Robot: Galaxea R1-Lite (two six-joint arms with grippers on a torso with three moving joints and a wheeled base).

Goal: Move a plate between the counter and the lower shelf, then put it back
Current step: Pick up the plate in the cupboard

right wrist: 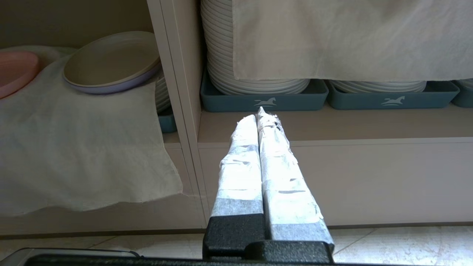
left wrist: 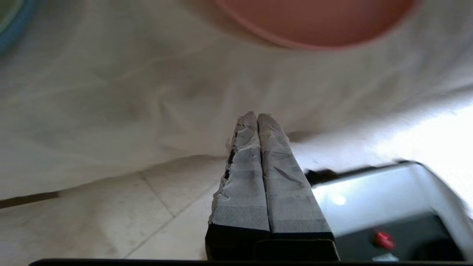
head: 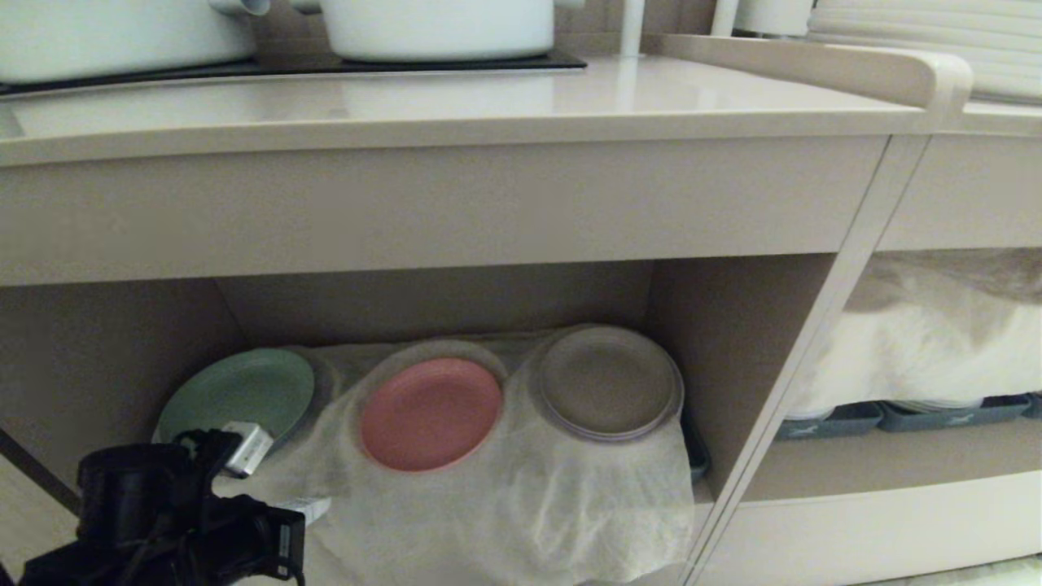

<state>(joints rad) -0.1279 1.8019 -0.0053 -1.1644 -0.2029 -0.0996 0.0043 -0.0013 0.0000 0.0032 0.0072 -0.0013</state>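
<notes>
The pink plate (head: 430, 413) lies on the white gauzy cloth (head: 521, 496) in the lower shelf (head: 737, 342), between a green plate (head: 240, 392) and a grey-brown plate (head: 609, 382). The glossy beige counter (head: 488, 106) runs above the recess. My left gripper (left wrist: 257, 116) is shut and holds nothing. It hangs low at the front left of the recess, before the draped cloth (left wrist: 147, 92), with the pink plate (left wrist: 317, 22) further ahead. My right gripper (right wrist: 258, 114) is shut and empty, parked low in front of the neighbouring shelf. The pink plate's edge (right wrist: 14, 70) shows there too.
White pots (head: 440, 28) stand on the black hob at the back of the counter. A narrower shelf on the right holds teal-blue trays (right wrist: 264, 99) with stacks of white plates under another cloth (right wrist: 351, 37). An upright divider (head: 814, 382) separates the two shelves. Tiled floor (left wrist: 111, 214) lies below.
</notes>
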